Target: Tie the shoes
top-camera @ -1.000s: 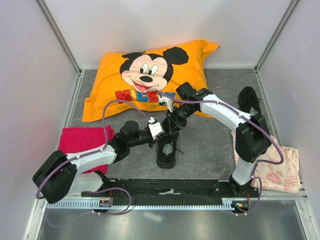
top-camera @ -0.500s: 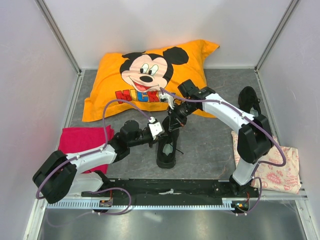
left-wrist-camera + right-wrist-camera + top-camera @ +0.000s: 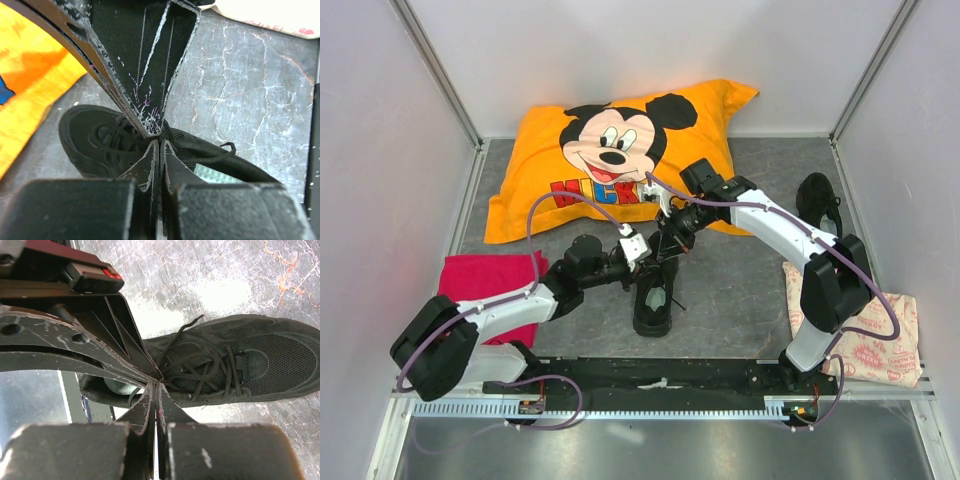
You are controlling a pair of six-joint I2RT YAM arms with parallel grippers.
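Both left fingers and right fingers sit closed, tips meeting above the shoe near the pillow.

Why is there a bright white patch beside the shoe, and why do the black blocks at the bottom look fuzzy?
Right wrist view: light glare washes out the grey table beside the shoe; the right gripper sits too near the lens, so its base blurs. Left wrist view: same blur on the left gripper.

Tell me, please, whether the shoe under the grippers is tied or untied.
Untied: the laces lie slack across the shoe, one free end curls off its side, and no bow shows.
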